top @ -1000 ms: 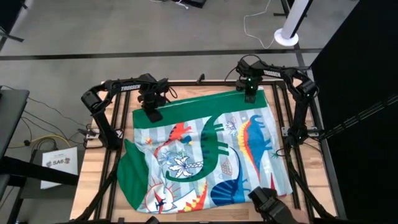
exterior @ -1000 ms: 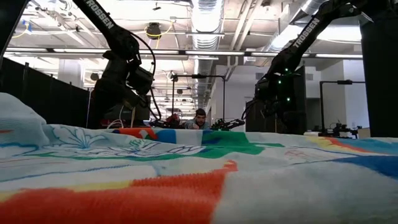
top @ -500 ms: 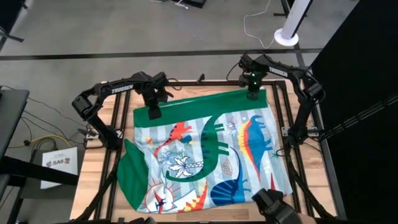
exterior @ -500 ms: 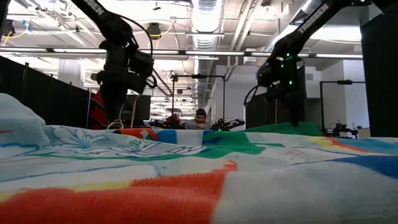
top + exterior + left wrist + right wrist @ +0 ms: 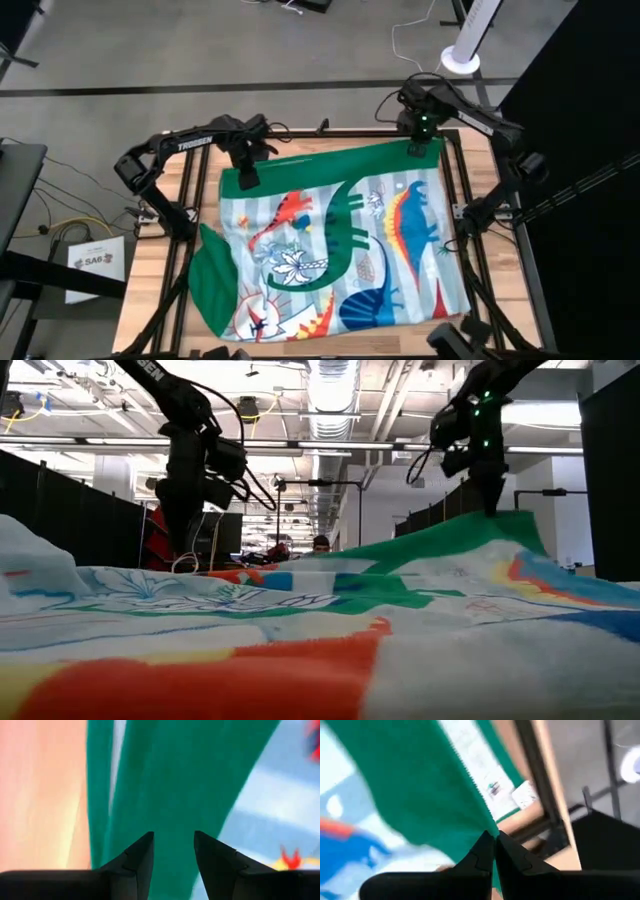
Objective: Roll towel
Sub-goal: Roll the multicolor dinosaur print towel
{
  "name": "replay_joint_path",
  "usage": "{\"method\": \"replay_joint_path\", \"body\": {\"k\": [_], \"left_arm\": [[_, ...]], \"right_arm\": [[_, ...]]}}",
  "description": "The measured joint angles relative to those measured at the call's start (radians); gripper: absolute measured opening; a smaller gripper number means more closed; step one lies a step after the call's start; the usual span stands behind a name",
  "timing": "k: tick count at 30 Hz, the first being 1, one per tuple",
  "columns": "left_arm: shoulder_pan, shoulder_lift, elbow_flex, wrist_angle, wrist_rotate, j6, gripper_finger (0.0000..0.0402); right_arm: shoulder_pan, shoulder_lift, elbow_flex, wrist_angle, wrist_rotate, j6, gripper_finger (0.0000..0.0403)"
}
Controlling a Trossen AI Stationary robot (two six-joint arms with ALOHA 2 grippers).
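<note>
The towel (image 5: pixel 335 250) covers nearly the whole table (image 5: pixel 150 270); bare wood shows only along its left side. Beside the towel's far corners, both arms and the black frame rails (image 5: pixel 455 215) crowd the passage.

Surface (image 5: pixel 150 300): pale wood, dark frame around it, under my arms.
Lying on it: the towel (image 5: pixel 330 250), spread nearly flat.

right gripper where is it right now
In the high view the right gripper is at the table's far right, pinching the towel by its green far corner; the low view shows that corner lifted.
</note>
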Motion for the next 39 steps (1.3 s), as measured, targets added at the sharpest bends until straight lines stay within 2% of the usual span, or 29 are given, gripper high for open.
{"method": "replay_joint_path", "body": {"k": [3, 6, 12, 16, 19, 24, 31, 39], "left_arm": [[0.001, -0.027, 0.000, 0.008, -0.037, -0.008, 0.0125], [0.015, -0.037, 0.000, 0.078, -0.042, -0.009, 0.0125], [0.037, -0.037, -0.010, 0.165, -0.046, -0.037, 0.0125], [0.040, -0.037, -0.011, 0.201, -0.037, -0.014, 0.0125], [0.040, -0.030, -0.011, 0.250, -0.032, 0.011, 0.0125], [0.047, 0.038, -0.011, 0.298, 0.066, 0.033, 0.0125], [0.059, 0.188, -0.011, 0.314, 0.040, 0.094, 0.0125], [0.071, 0.229, -0.005, 0.290, 0.010, 0.094, 0.0125]], "right_arm": [[-0.016, -0.018, -0.013, 0.133, 0.007, 0.071, 0.0000], [-0.065, 0.044, -0.050, 0.318, 0.007, 0.136, 0.0000], [-0.115, 0.262, -0.059, 0.226, 0.041, 0.189, 0.0000], [-0.102, 0.332, -0.059, 0.222, 0.040, 0.180, 0.0000], [-0.083, 0.342, -0.059, 0.258, 0.039, 0.163, 0.0000], [-0.068, 0.328, -0.059, 0.266, 0.033, 0.161, 0.0000], [-0.070, 0.303, -0.059, 0.264, 0.031, 0.160, 0.0000], [-0.070, 0.303, -0.059, 0.271, -0.025, 0.177, 0.0000]]}}
